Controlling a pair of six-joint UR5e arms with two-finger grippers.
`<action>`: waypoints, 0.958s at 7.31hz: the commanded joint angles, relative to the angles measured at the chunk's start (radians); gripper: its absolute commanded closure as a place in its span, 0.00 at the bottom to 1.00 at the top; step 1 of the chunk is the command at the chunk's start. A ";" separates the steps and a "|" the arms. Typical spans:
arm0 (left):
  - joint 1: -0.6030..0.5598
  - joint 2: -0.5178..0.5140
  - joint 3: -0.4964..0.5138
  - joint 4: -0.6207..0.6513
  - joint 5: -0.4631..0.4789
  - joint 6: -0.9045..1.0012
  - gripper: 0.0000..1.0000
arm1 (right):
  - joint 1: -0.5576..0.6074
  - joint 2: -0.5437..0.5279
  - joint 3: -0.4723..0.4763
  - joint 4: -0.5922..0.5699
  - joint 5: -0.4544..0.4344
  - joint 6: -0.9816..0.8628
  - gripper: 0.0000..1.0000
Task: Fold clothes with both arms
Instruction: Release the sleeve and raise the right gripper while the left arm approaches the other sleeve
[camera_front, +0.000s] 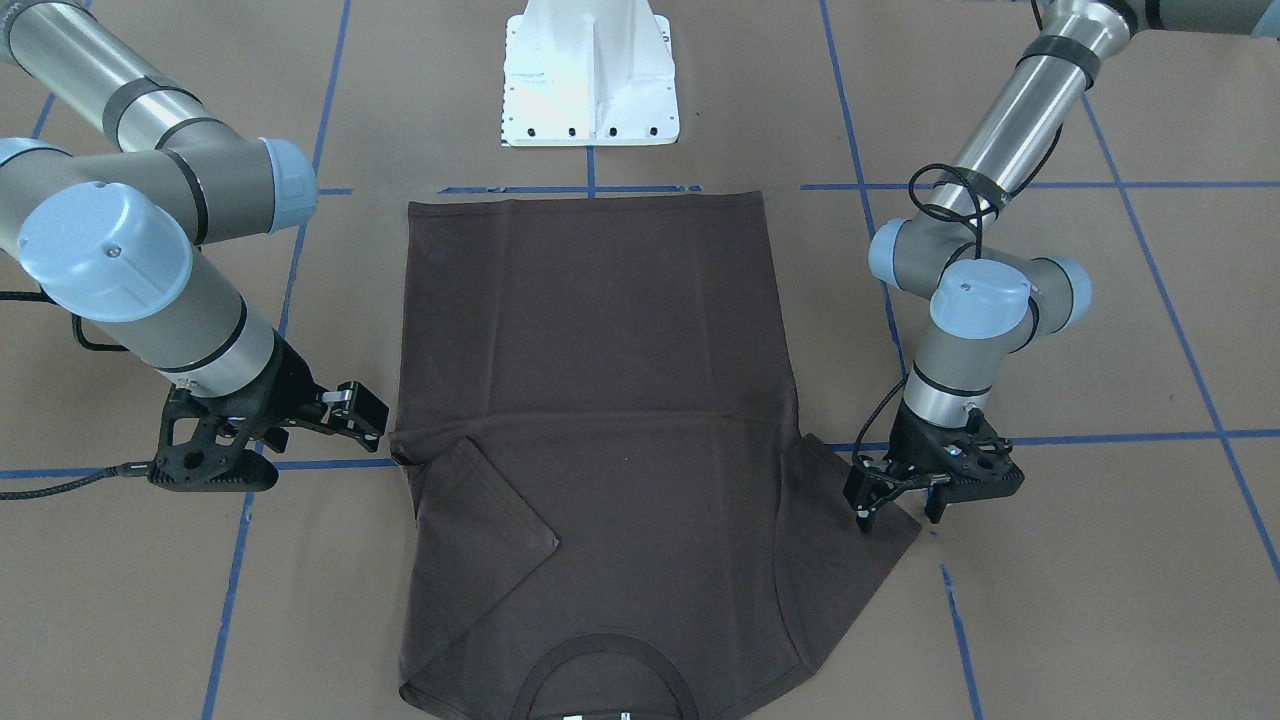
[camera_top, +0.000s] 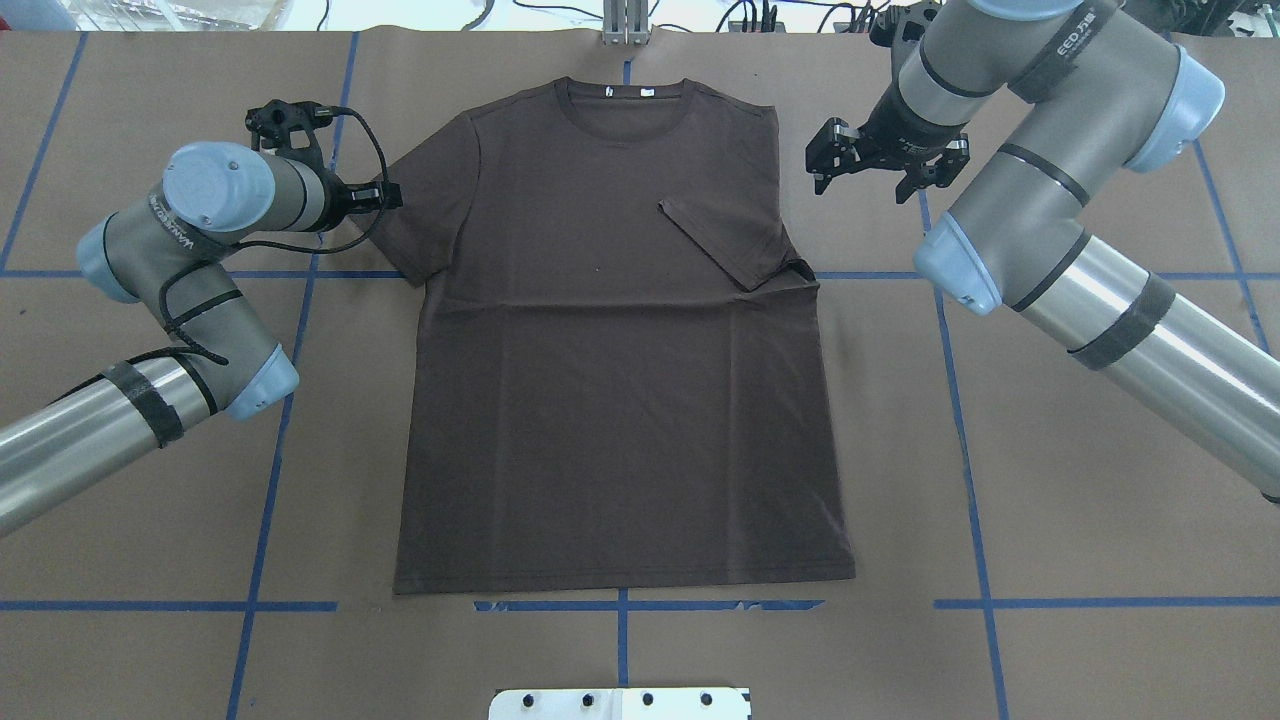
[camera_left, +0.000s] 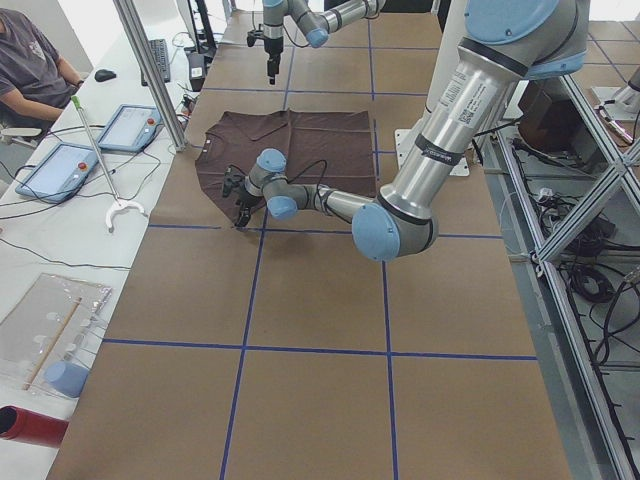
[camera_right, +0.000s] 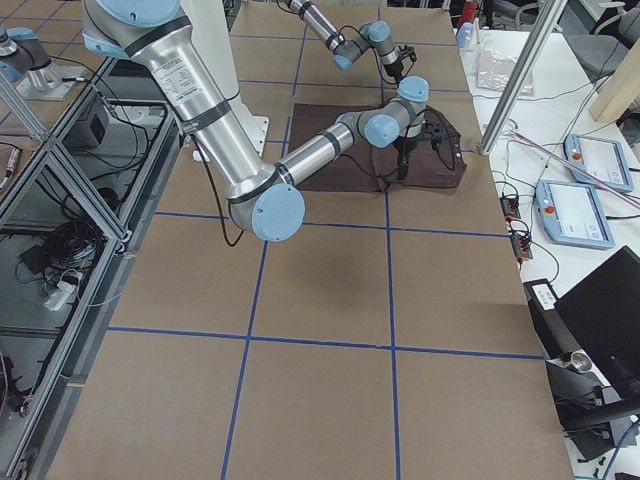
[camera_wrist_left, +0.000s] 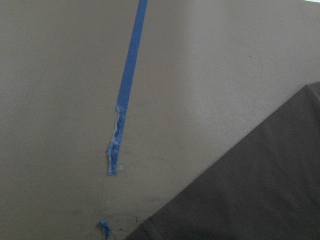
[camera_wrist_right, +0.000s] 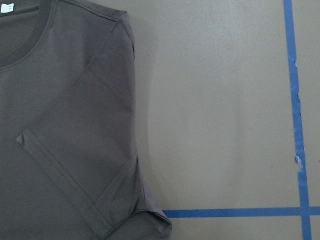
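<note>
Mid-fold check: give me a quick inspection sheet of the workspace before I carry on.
surface: table covered in brown paper with a blue tape grid, lying flat.
job's things: T-shirt lies flat, collar away from the robot; right sleeve folded in over the chest; left sleeve spread out, not yet folded.
clutter: nothing seen.
grippers: left gripper open, low at the left sleeve's edge; right gripper open, beside the shirt, holding nothing.
cables: black cable runs off sideways from the right gripper's mount, away from the shirt.
surroundings: white pedestal base at the hem end; seated operator and tablets at a side bench.
</note>
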 joint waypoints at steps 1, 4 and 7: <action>0.000 0.000 -0.002 0.001 0.000 -0.003 0.24 | -0.002 0.002 -0.002 0.000 0.000 0.004 0.00; 0.000 -0.006 -0.006 0.006 0.000 0.001 0.85 | -0.007 0.002 -0.014 0.000 -0.002 0.004 0.00; 0.000 -0.011 -0.012 0.010 -0.001 -0.008 1.00 | -0.013 0.002 -0.020 0.002 -0.003 0.001 0.00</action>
